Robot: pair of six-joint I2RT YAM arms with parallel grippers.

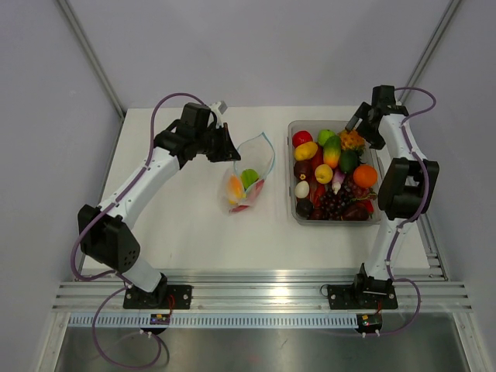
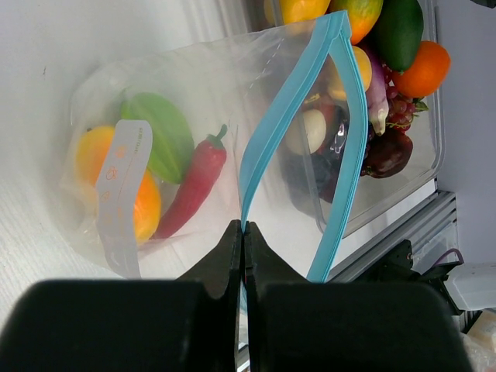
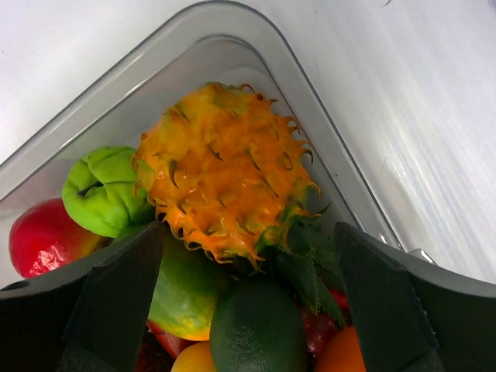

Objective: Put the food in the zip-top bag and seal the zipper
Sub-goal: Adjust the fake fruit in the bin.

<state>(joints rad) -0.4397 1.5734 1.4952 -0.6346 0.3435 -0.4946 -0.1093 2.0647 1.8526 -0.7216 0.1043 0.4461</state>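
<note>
Jaws shut on the left side: the left gripper (image 2: 242,232) has its two dark fingers pressed together on the zipper (image 2: 254,147), partway along one of the two blue strips. The strips spread apart, so the mouth gapes open.

The zip-top bag (image 1: 249,174) lies on the white table (image 1: 186,225), just left of the tub, with its mouth towards the far side. Three pieces are already inside. An orange fruit (image 2: 143,209) sits partly behind a white label (image 2: 124,186), a green fruit (image 2: 167,132) is beside it, and a red chilli (image 2: 194,182) lies slanted against them.

Moving right, the clear tub (image 1: 290,155) is piled high. There's a yellow lemon (image 1: 306,150), a round orange (image 1: 365,176) and dark purple grapes (image 1: 335,203) towards the near end.

Over at the tub's far right corner the right gripper (image 3: 248,232) has its jaws wide apart and nothing in them. Its fingers (image 3: 128,294) stand either side of a spiky orange fruit (image 3: 221,167), and I can't tell whether they touch it. A knobbly green piece (image 3: 101,190) and a red fruit (image 3: 43,236) sit to its left in the wrist view, with a dark green fruit (image 3: 256,325) just below.
</note>
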